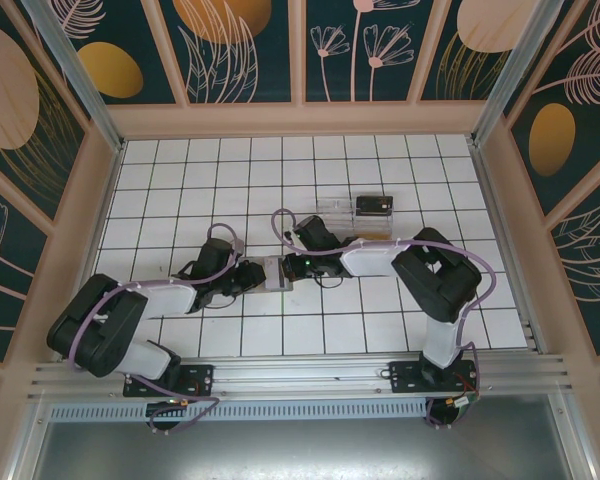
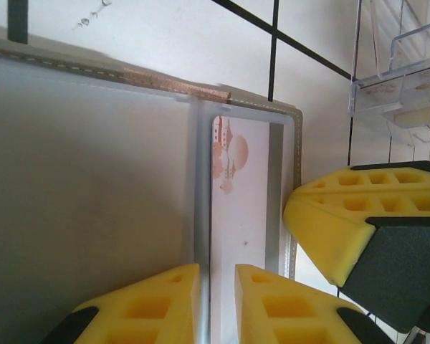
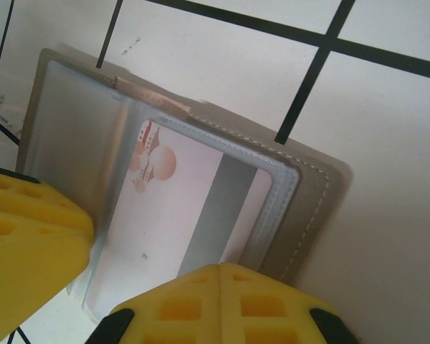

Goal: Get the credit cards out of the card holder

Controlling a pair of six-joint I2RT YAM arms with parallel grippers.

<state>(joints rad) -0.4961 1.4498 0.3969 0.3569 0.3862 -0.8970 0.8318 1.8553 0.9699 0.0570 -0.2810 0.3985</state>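
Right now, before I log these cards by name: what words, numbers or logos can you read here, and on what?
No readable text anywhere.
Card in the holder: no words, just a pinkish drawing and a grey stripe.
Dark card in the tray: too small to read.
Holder and tray themselves: no labels to be seen.

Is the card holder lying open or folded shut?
Open: the card holder lies spread flat, clear inner sleeve facing up, a white card tucked inside it.
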